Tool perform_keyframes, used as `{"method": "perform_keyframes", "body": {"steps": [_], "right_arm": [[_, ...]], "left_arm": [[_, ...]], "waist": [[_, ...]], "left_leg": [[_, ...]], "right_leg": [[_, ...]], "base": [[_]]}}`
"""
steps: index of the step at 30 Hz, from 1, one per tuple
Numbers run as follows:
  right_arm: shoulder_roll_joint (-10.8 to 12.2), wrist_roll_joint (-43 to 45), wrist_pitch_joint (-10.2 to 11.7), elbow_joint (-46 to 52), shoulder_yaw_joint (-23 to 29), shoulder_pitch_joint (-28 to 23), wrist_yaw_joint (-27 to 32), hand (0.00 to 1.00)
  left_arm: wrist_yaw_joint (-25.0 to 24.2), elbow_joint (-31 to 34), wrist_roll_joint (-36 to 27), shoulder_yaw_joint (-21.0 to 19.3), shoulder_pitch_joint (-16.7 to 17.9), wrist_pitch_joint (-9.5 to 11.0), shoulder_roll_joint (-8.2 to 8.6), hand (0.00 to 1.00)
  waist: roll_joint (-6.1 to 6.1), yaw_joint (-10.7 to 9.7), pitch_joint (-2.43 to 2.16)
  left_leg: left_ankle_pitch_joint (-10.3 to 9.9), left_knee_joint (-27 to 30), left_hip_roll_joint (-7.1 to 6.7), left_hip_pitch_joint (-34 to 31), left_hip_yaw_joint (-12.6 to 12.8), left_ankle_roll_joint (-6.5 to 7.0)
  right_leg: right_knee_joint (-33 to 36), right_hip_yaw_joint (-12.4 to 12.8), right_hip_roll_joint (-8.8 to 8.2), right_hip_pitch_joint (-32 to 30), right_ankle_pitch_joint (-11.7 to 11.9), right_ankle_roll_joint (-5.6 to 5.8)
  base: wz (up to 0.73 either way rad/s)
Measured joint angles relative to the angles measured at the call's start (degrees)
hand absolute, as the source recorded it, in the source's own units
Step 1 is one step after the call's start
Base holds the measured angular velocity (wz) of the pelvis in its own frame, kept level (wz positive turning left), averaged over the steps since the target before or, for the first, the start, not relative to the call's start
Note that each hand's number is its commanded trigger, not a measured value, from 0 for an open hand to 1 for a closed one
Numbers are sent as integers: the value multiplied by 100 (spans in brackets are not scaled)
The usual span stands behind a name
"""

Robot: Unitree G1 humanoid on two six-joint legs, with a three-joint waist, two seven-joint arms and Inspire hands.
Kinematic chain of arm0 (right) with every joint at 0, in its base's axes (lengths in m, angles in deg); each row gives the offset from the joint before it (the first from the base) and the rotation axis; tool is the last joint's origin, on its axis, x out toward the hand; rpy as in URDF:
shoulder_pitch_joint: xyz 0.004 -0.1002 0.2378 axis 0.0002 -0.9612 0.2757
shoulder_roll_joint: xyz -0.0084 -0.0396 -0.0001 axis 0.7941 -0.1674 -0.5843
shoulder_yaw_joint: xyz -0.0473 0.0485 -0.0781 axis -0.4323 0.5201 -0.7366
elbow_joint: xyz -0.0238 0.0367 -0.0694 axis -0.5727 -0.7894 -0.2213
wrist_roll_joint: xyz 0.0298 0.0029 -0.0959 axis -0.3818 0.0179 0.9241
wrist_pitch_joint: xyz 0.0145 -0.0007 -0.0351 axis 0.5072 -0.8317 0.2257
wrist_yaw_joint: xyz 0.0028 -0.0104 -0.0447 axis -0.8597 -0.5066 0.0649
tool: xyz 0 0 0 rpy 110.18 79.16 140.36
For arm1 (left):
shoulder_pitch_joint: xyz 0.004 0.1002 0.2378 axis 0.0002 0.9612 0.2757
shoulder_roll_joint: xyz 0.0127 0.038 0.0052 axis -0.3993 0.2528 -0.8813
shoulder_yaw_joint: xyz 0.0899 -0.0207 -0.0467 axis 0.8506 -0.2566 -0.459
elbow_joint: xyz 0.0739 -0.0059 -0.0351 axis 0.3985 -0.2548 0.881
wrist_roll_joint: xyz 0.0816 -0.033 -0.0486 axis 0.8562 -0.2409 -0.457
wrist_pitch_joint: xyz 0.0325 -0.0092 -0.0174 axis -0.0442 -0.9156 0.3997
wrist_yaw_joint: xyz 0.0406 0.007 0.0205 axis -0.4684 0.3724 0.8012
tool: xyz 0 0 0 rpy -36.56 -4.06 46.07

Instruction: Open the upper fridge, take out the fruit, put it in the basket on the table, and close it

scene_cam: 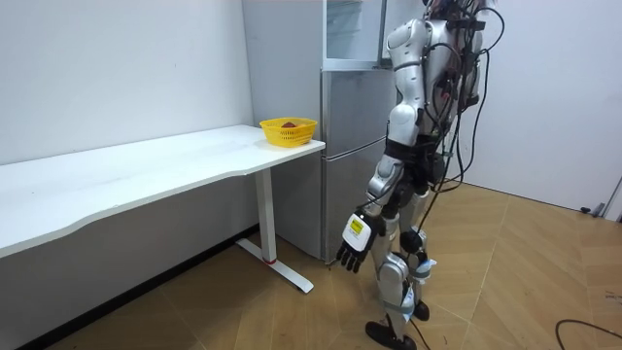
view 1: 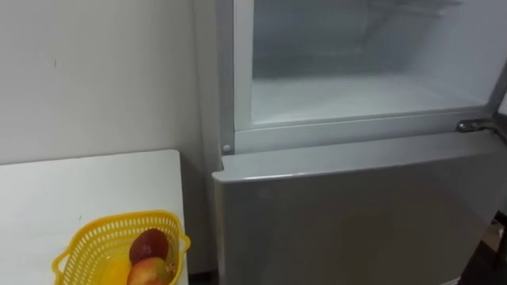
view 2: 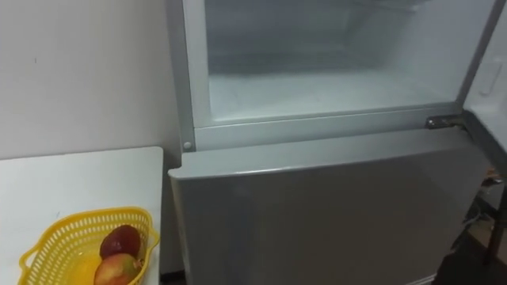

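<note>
Though lower door (view 1: 356, 214) shut, upper fridge (view 1: 356, 95) open, white.

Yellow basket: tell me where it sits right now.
The yellow basket sits low on the left of the left eye view, on the white table's corner beside the fridge, with fruit inside.

The upper fridge compartment (view 1: 356, 95) stands open to the front; the table (view 1: 79, 182) and yellow basket (view 1: 91, 233) crowd its left side.
</note>
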Motion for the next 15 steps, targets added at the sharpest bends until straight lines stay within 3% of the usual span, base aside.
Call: {"method": "perform_keyframes", "body": {"steps": [6, 11, 15], "right_arm": [[-18, 443, -5, 206, -280, 190, -109, 0], [-192, 455, 130, 522, -361, 557, -347, 0], [-203, 460, 138, 558, -391, 643, -479, 0]], "left_arm": [[26, -52, -7, 1, -39, 1, -18, 0], [134, -161, -6, 5, -27, -35, -31, 0], [159, -158, -9, 6, -21, -77, -26, 0]], "waist": [[-79, 329, 0], [-221, 445, -1], [-220, 696, -14]], "left_leg": [[0, 92, 12, -12, -87, 0], [-2, 179, 15, -12, -366, -5], [-4, 193, -5, -46, -542, -8]], "right_leg": [[-12, -64, 2, 73, 7, -13], [-231, -326, 3, 345, 24, -23], [-297, -542, -65, 422, 30, -21]], "base": [[7], [33], [22]]}}
